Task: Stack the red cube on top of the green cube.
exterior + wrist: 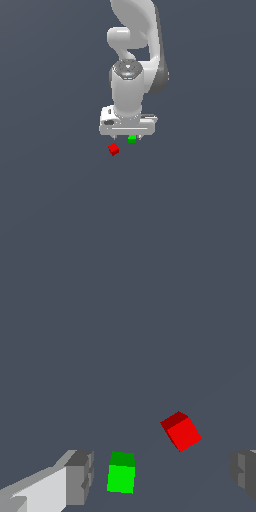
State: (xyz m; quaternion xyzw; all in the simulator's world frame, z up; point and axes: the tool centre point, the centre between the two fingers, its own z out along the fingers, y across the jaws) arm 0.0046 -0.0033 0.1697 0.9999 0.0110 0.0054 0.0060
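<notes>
Hovering hand [162,478], fingers spread, above green cube [121,473], red cube [181,431].

Lighting's flat and even in both views, pretty dim slate-grey all over, no glare. No cast shadows that I can spot, so depth is hard to read. Cube tops render brighter than their sides; the arm [132,60] shades softly toward its edges. Everything's in focus, just low-res with jaggy edges. No visible edge distortion.

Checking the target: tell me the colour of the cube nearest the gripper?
Bright green, clearest in the wrist view.
</notes>
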